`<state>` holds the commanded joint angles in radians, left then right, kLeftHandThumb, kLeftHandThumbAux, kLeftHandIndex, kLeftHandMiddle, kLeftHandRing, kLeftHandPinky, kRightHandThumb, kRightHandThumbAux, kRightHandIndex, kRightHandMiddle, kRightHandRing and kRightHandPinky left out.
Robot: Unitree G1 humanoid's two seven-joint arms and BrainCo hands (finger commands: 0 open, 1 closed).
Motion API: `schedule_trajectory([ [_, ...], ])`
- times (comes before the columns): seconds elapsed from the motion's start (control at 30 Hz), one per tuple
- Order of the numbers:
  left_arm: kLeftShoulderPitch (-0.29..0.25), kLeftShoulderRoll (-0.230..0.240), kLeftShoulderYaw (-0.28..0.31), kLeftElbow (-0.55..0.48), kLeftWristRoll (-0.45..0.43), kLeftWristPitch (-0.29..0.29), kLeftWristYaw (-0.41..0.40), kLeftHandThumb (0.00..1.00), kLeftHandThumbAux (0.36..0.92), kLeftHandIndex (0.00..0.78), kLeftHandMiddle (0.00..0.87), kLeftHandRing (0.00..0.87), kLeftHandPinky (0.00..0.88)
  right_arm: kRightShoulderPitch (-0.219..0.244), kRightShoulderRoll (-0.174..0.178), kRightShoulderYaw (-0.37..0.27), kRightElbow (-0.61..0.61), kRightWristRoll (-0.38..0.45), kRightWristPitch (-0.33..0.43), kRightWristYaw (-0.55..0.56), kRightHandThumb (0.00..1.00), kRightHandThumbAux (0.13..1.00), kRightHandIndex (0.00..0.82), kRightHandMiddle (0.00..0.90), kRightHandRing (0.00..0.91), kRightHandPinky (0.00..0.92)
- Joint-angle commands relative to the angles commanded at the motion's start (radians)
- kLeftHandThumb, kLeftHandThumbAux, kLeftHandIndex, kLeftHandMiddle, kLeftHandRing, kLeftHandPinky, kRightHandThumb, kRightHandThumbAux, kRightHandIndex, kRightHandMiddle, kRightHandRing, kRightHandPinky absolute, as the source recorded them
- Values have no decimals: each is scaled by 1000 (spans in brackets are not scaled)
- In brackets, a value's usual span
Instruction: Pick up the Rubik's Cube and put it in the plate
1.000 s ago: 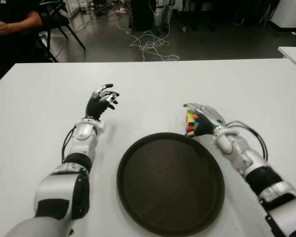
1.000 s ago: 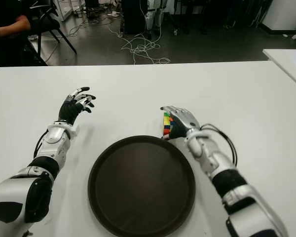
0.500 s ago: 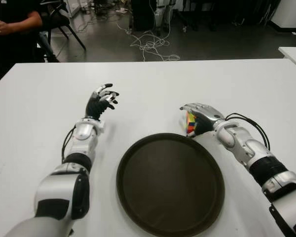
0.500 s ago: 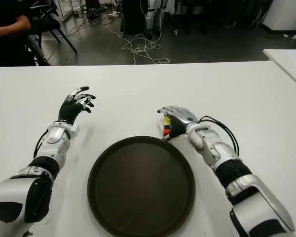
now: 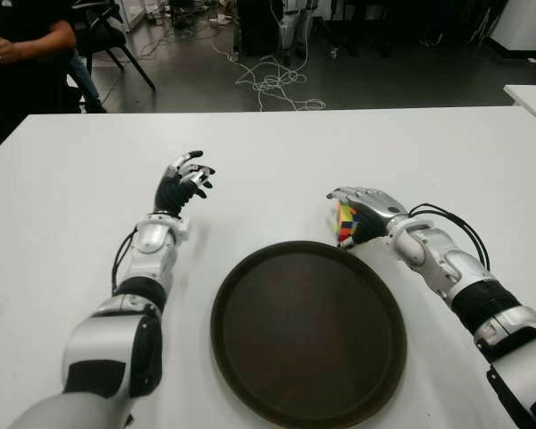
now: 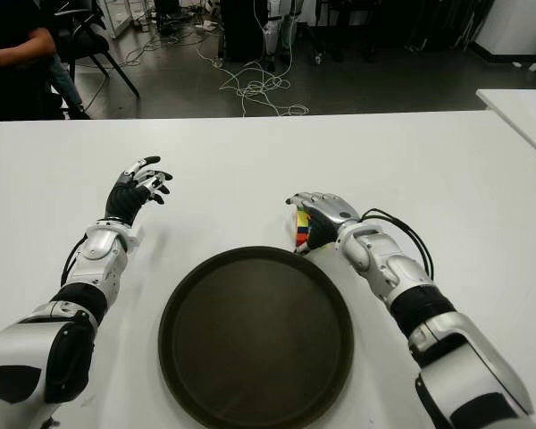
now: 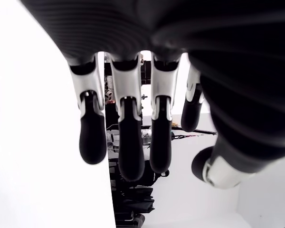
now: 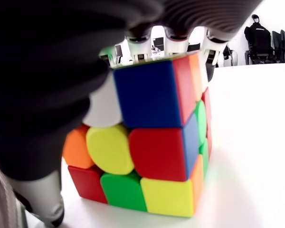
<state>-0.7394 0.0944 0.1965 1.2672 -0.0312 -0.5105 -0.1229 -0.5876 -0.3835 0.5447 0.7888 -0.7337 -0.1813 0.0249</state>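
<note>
Both arms reach forward over the desk, one hand working and one idle.
The right hand (image 5: 364,213) lies palm down toward the desk's middle, fingers (image 8: 175,38) curled over the top of the cube (image 8: 152,142) and thumb against its side. The left hand (image 5: 180,185) is raised nearer the left edge, palm facing inward, fingers (image 7: 133,142) loosely bent and holding nothing.

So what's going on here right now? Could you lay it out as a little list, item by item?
Rubik's Cube: on the white table, just beyond the plate's far rim, not in it
right hand: fingers curled over the cube from above, gripping it
plate: dark, round, nothing on it, near the front of the table
left hand: open, raised left of the plate, holding nothing
person: seated past the table's far left corner
</note>
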Motion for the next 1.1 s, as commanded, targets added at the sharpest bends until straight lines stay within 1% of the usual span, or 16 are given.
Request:
schedule_trajectory([
  [0.2,0,1,0,0,0,-1,-4,163,665,230,435,516,578,-2,2,-1,12,5,-5,-13,0,773,118,118,118,112],
  [0.43,2,2,-2,-1,1,-4,-9,149,656,221,441,517,578,1,2,-5,9,7,-6,-25,0,782,116,121,122,112],
  [0.5,2,2,-2,-2,1,-8,-12,141,653,223,446,518,580,0,2,-6,11,6,-6,-32,0,801,123,131,137,141],
  [0.63,4,2,0,-3,-2,-15,-17,135,650,228,448,518,580,-3,5,-7,23,6,-6,-48,0,843,126,138,150,161],
  [0.73,5,2,2,-4,-5,-16,-22,136,653,229,441,516,577,-5,8,-8,36,5,-8,-67,25,855,127,142,155,171],
  [0.77,4,2,3,-4,-6,-15,-24,137,655,229,439,515,576,-3,10,-10,39,2,-6,-86,48,856,127,144,156,175],
  [0.8,4,2,4,-5,-7,-14,-25,136,660,227,432,513,572,-2,11,-11,42,1,-5,-101,120,859,134,152,164,191],
  [0.83,4,2,3,-5,-6,-12,-25,135,662,226,430,512,571,-1,13,-13,44,-1,-3,-117,149,859,137,155,167,197],
  [0.93,4,4,1,-5,-2,-7,-22,131,669,223,419,507,567,5,18,-20,48,-2,7,-169,323,857,161,177,187,221],
  [0.97,4,4,0,-5,0,-6,-20,131,669,222,419,506,567,9,21,-26,45,0,14,-192,347,856,165,180,189,224],
  [1.0,4,5,-1,-5,1,-5,-19,131,668,222,419,506,568,12,24,-30,43,1,19,-208,410,855,181,194,203,236],
  [1.03,4,5,-1,-6,2,-5,-17,131,667,222,419,505,568,15,29,-37,41,4,27,-225,453,854,191,203,212,244],
  [1.07,4,5,-2,-6,3,-4,-16,131,665,222,418,505,568,17,32,-41,40,7,33,-237,502,830,233,213,221,252],
  [1.1,4,6,-4,-6,5,-4,-13,131,663,221,415,503,567,19,39,-49,40,13,48,-251,573,796,294,226,234,264],
])
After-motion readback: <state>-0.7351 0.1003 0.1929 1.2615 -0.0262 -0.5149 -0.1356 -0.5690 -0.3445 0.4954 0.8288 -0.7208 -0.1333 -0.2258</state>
